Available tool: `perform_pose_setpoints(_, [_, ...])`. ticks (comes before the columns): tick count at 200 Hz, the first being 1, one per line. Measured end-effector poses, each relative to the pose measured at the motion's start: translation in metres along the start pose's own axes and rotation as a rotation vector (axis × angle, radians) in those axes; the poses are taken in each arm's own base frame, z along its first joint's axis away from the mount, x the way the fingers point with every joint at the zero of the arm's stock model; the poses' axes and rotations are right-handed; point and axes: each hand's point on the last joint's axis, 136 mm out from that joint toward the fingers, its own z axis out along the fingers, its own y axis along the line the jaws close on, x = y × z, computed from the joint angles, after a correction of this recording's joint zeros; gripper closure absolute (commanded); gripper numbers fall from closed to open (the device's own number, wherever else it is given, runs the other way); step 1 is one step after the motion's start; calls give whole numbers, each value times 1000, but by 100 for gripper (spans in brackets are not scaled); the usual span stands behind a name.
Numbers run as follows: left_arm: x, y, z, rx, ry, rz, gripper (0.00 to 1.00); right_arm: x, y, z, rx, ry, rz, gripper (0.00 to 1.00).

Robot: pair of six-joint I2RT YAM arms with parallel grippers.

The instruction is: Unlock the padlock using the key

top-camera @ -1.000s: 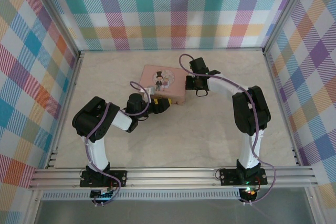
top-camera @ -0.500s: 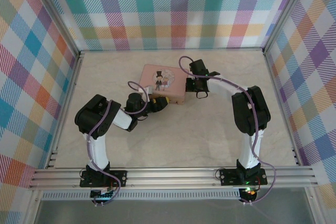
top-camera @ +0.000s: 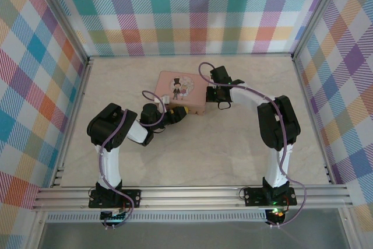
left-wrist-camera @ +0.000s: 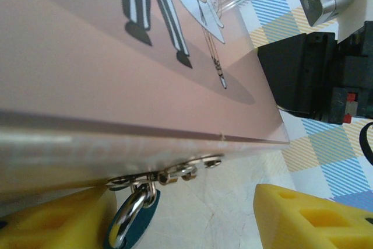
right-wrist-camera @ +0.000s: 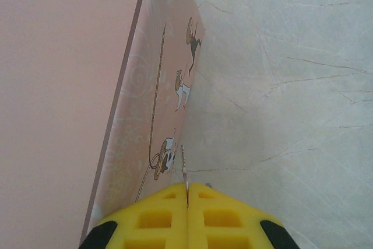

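The padlock, a small teal body with a silver shackle, hangs from the metal hasp on the front of the pink tin. My left gripper is open around it. The lock sits close to the left yellow finger and far from the right finger. From above, my left gripper is at the tin's near edge. My right gripper is shut on the key, a thin blade seen edge-on and poking out past the fingertips beside the tin's side wall. From above, my right gripper is at the tin's right side.
The tin stands mid-table on the marble top. My right arm's black wrist shows just beyond the tin's corner. Plaid walls and an aluminium frame enclose the table.
My left arm has shifted slightly, bringing its gripper a little closer along the tin's front, and its jaws have narrowed a bit. The right arm has not moved.
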Motion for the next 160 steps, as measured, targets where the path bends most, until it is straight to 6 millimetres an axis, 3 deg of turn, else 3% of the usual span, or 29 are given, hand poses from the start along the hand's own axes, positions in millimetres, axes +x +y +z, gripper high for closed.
perform_pose_setpoints(49, [-1, -1, 0, 6, -2, 2, 35, 0, 0, 0, 1, 0, -1, 100])
perform_pose_setpoints(81, [0, -3, 1, 11, -4, -9, 40, 0, 0, 0, 1, 0, -1, 100])
perform_pose_setpoints(160, [2, -8, 4, 42, -7, -11, 41, 0, 0, 0, 6, -1, -4, 100])
